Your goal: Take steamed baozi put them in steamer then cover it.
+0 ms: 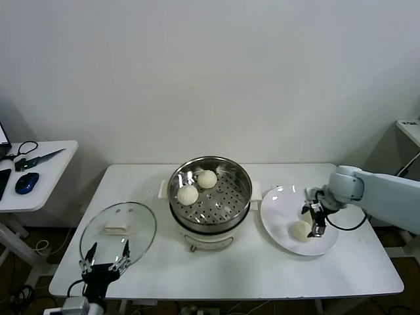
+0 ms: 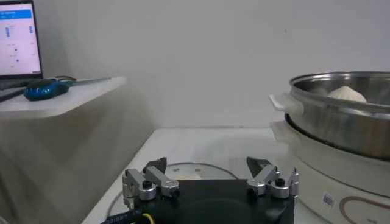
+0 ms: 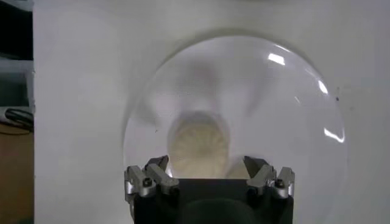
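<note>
1. two pale cream-white round baozi [image 1: 197,187] sit in the shiny round steel steamer [image 1: 210,197] at frame centre.
2. my right gripper [image 1: 316,220], fingers spread, hovers over a third bun [image 3: 198,145] on the flat white plate [image 1: 275,203], centre right.
3. my left gripper [image 1: 105,257] waits open, lower left, beside the round glass lid [image 1: 118,231].

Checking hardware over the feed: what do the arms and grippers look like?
Right arm: smooth pale blue-white shell, black cable looping at the wrist. Right gripper and left gripper: black body, silver metal fingers with dark tips and round black screws. A yellow wire shows beside the left gripper's body.
</note>
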You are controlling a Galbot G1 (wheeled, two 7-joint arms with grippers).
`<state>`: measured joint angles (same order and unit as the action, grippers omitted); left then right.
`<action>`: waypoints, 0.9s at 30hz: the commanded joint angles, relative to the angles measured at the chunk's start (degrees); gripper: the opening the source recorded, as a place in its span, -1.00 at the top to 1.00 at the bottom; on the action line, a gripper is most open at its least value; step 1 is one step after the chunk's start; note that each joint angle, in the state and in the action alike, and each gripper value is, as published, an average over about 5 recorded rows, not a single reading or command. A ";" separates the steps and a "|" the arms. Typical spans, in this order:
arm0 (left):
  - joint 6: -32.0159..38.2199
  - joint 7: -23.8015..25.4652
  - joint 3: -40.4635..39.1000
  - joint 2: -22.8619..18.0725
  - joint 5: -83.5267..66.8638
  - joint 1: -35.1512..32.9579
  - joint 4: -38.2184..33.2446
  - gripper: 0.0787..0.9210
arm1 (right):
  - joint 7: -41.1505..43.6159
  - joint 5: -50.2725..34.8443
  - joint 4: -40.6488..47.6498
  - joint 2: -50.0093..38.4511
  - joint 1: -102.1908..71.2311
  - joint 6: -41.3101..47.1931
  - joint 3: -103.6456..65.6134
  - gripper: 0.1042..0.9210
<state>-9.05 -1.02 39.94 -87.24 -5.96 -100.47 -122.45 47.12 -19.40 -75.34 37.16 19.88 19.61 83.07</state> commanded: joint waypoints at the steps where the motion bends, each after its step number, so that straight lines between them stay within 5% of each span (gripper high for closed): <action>1: 0.04 -0.02 -0.01 -0.02 0.05 -0.03 0.05 -0.77 | -0.59 2.14 4.30 2.51 -7.16 0.23 -5.02 -0.76; 16: -0.28 -0.07 0.01 0.07 0.11 0.11 -0.19 -0.77 | 2.73 -1.96 0.33 2.71 9.48 -1.48 4.06 -0.33; 27: -0.66 -0.08 -0.68 0.02 0.97 -0.03 -1.20 -0.77 | 12.31 -9.68 -2.87 17.53 47.35 -20.08 18.42 -0.32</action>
<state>-9.69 -1.11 39.12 -87.24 -4.91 -100.53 -123.51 53.69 -23.80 -75.71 44.55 40.68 11.67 93.07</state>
